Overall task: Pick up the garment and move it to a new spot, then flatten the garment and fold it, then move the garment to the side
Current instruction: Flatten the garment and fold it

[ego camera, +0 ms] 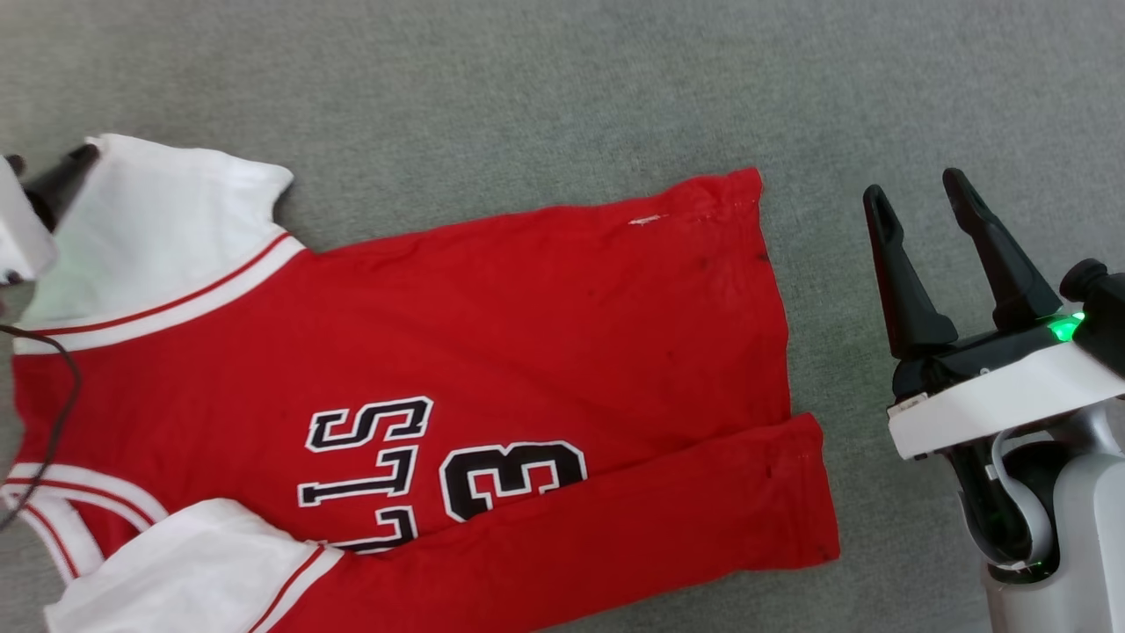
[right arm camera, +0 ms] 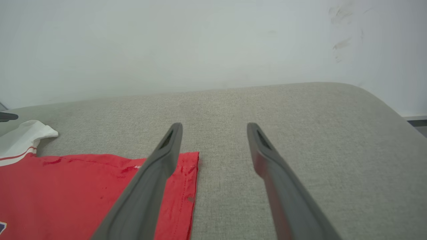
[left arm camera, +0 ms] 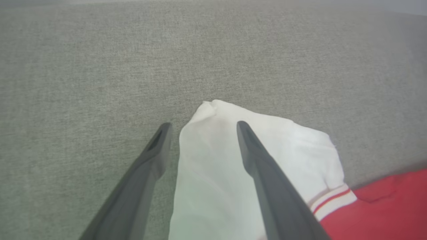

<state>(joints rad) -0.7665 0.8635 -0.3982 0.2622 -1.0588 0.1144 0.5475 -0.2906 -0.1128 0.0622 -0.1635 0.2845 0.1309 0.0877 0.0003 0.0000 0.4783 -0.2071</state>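
The garment (ego camera: 527,334), a red jersey with white sleeves and black lettering, lies spread on the grey fabric surface (ego camera: 527,88), its near long edge folded over onto the front. My left gripper (left arm camera: 201,126) is open above the far white sleeve (left arm camera: 217,160), one finger over the cloth and the other off its edge; in the head view its dark fingertip (ego camera: 61,180) shows at the left edge. My right gripper (ego camera: 918,198) is open, holding nothing, just right of the hem (right arm camera: 186,180).
A thin dark cable (ego camera: 61,413) runs down the left edge over the jersey. A pale wall (right arm camera: 200,43) stands behind the surface, whose rounded corner (right arm camera: 383,100) drops off at the far right.
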